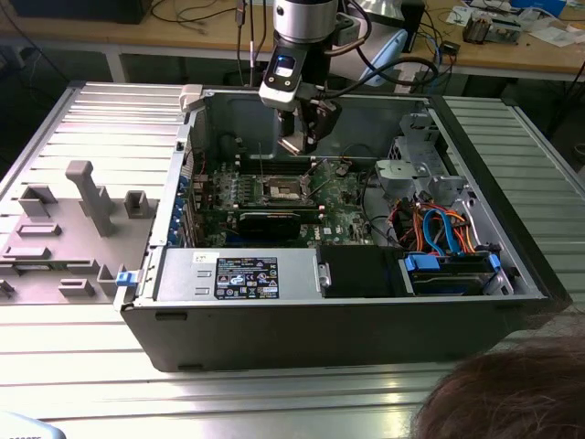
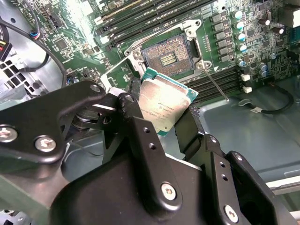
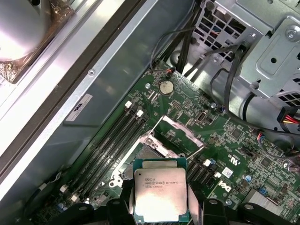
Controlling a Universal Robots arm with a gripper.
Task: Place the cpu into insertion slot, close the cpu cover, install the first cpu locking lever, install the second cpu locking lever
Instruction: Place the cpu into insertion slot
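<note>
My gripper (image 2: 161,118) is shut on the cpu (image 2: 166,103), a flat square chip with a silver-grey top and a green edge. The two black fingers (image 3: 117,210) clamp opposite edges of the cpu (image 3: 161,194). It hangs a little above the insertion slot (image 2: 168,58), whose dark pin field lies bare inside its metal rim. The cpu cover (image 3: 177,136) stands raised on the right side of the insertion slot (image 3: 140,152) in the exterior view. A thin locking lever (image 2: 215,84) sticks up beside the socket. In the exterior view the gripper (image 1: 297,139) hovers over the insertion slot (image 1: 281,189) inside the open computer case.
Memory slots (image 2: 140,21) run beside the socket. A black graphics card (image 1: 270,219) lies in front of it, a drive cage (image 1: 411,169) and orange and blue cables (image 1: 439,229) at the exterior view's right. A grey fixture (image 1: 82,197) stands outside at its left. A person's hair (image 1: 503,402) shows in front.
</note>
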